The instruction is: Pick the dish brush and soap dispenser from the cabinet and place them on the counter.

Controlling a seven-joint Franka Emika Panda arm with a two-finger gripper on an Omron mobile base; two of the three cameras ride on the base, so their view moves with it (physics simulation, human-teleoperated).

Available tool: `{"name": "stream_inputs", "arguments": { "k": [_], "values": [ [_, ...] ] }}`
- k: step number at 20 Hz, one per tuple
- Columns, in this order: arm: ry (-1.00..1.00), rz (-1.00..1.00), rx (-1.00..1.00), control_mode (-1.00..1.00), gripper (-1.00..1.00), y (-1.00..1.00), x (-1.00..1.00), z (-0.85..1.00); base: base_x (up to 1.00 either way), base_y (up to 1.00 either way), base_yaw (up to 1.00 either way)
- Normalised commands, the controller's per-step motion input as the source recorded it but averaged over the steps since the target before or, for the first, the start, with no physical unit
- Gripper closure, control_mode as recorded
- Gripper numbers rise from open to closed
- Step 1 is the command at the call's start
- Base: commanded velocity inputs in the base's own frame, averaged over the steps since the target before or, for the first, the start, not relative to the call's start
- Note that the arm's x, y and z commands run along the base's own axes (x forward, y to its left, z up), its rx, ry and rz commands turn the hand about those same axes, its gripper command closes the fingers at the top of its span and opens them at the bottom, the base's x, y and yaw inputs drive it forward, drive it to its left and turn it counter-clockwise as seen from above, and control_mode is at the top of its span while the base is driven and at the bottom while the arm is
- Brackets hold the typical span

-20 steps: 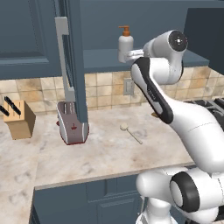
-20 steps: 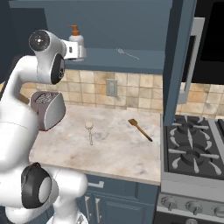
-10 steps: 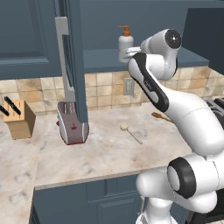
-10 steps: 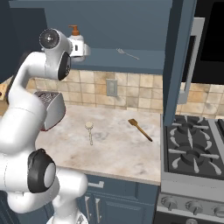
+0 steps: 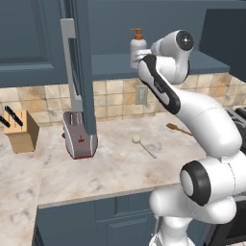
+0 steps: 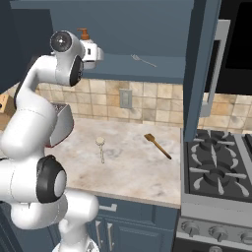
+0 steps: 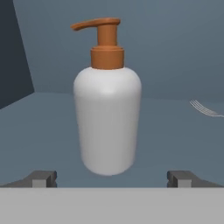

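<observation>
So the brush half looks done: the dish brush (image 5: pixel 143 145) is lying flat on the counter (image 5: pixel 110 168), out in the open between the toaster (image 5: pixel 79 139) and an orange-brown stick utensil (image 6: pixel 157 145) further right. That leaves the soap dispenser (image 7: pixel 107 118), and that's the step in hand right now.

The bottle stands upright on the shelf of the cabinet (image 6: pixel 147 29), whose doors are swung wide. The arm is reaching up there, and the hand (image 7: pixel 111 179) is lined up dead centre on it. In the hand view its 2 fingertips (image 7: pixel 41 178) sit wide apart, 1 either side of the bottle's base, not touching it as far as I can tell. So it's spread and holding nothing.

Next move, I'd say: push in a little more so the fingers straddle the white body, then squeeze below the shoulders, not near the orange pump. Lift gently, because a tall round bottle can tip or twist. Then back straight out past the shelf edge, avoiding the thin grey fork (image 7: pixel 205 109) lying to the right.
</observation>
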Motion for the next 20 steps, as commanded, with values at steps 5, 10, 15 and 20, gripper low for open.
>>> {"name": "stream_inputs", "arguments": {
  "k": [5,10,15,20],
  "values": [
    [0.01,0.04,0.0,-1.0,-1.0,0.03,0.23,0.0,0.0,0.0,0.0],
    [0.0,0.05,0.0,-1.0,-1.0,0.01,0.21,0.0,0.0,0.0,0.0],
    [0.0,0.05,0.0,-1.0,-1.0,0.0,0.17,0.0,0.0,0.0,0.0],
    [0.0,0.05,0.0,-1.0,-1.0,0.07,0.14,-0.05,0.0,0.0,0.0]
  ]
}}
